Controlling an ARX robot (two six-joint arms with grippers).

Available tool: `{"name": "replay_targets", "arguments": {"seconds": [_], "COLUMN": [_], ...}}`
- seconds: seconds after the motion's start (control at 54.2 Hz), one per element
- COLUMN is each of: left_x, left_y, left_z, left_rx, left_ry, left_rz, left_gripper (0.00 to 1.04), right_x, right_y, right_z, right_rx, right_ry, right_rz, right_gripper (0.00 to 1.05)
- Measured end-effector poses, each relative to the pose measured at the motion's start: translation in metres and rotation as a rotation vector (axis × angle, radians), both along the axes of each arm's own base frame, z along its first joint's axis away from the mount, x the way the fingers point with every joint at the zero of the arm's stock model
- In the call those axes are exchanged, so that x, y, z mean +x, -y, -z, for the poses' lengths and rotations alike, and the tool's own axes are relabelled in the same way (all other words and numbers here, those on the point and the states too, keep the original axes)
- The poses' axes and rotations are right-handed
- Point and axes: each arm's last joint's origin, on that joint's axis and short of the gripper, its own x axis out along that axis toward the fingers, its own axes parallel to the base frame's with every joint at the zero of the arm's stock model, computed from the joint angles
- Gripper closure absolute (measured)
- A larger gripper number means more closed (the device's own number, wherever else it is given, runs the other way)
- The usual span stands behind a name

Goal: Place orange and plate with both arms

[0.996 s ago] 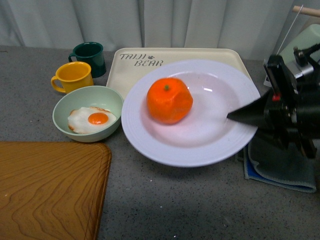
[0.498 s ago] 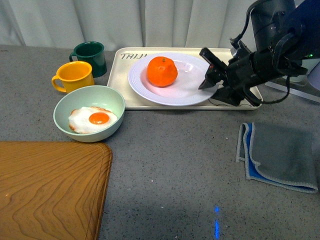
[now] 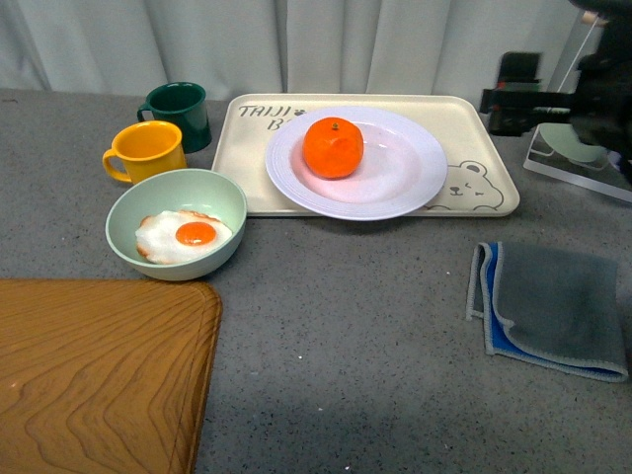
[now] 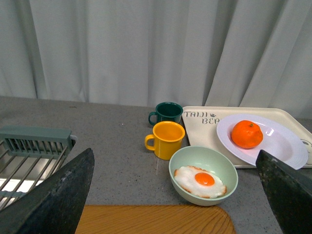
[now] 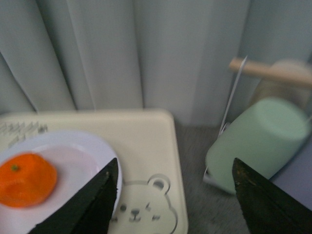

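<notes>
The orange lies in the white plate, left of the plate's middle. The plate rests on the cream bear tray at the back of the table. My right gripper hangs open above the tray's far right corner, clear of the plate. In the right wrist view its open gripper frames the tray's bear drawing, with the plate and orange off to one side. My left gripper is open and empty, high and well back from the plate and orange.
By the tray's left end stand a pale green bowl with a fried egg, a yellow mug and a dark green mug. A wooden board fills the near left. A grey cloth lies right. A dish rack and a green cup also show.
The right gripper held the plate with the orange up near the camera, set it on the tray, then let go and drew back up to the right.
</notes>
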Motion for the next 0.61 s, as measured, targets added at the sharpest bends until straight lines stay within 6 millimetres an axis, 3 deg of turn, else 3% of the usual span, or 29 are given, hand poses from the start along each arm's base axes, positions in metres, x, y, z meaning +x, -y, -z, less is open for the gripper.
{"name": "replay_targets", "arguments": {"seconds": [0.129,0.258,0.35,0.609], "left_x": [0.000,0.000,0.000,0.000], "left_y": [0.000,0.000,0.000,0.000], "left_z": [0.000,0.000,0.000,0.000], "left_rx": [0.000,0.000,0.000,0.000], "left_ry": [0.000,0.000,0.000,0.001], "left_rz": [0.000,0.001,0.000,0.000], "left_gripper": [0.07,0.07,0.07,0.07], "right_x": [-0.037,-0.062,-0.088,-0.129], "right_y": [0.015,0.025,0.032,0.042], "right_z": [-0.024,-0.020,-0.021,-0.035], "right_rx": [-0.005,-0.018,-0.022,-0.023], "right_ry": [0.134,0.105,0.092,0.100], "right_rz": [0.012,0.020,0.016,0.015], "right_gripper": [0.61,0.80,1.03,1.04]}}
